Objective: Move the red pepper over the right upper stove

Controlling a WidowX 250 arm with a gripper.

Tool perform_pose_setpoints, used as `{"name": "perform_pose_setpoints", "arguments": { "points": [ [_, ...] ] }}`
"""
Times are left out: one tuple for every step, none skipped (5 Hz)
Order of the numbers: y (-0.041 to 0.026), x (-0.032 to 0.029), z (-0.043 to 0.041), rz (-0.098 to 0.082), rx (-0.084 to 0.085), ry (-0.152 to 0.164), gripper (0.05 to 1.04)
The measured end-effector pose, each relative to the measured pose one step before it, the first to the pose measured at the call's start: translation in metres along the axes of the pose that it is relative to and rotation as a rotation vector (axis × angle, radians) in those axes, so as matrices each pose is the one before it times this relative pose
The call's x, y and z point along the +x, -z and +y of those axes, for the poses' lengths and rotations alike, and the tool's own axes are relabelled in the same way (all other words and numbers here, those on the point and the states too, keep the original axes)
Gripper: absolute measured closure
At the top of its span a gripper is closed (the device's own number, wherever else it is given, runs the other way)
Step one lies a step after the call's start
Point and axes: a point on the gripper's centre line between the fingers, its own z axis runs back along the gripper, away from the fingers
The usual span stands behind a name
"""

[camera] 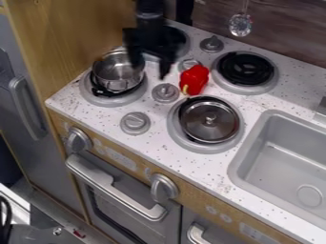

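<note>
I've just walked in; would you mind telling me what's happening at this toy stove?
The robot's gripper hangs open beside the metal pot, holding nothing. The red pepper lies on the speckled counter, just left of the upper right burner, so it is not yet in its intended place.

In the upper middle of the frame, the end effector [151, 70] is blurred. The upper left burner [185, 46] and the pot's [115, 75] rim are partly hidden by it. The arm [150, 8] is cut off by the top edge, the sink [253, 164] by the right.
</note>
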Motion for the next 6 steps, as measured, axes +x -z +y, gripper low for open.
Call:
{"name": "perform_pose_setpoints", "arguments": {
  "points": [
    [-0.00473,0.02691,-0.03167,-0.0462,-0.0154,0.0677,0.085],
    [0.00766,0.01802,-0.02371,-0.0027,-0.0213,0.0208,0.085],
    [0.00814,0.00646,0.00247,-0.0034,-0.0028,-0.0486,0.085],
    [0.01842,0.001,0.012,0.0296,0.0105,-0.0488,0.085],
    [-0.00216,0.00254,0.01769,-0.0108,0.0177,-0.0321,0.085],
    [0.00055,0.00006,0.00489,-0.0058,-0.0021,-0.0161,0.085]
  ]
}}
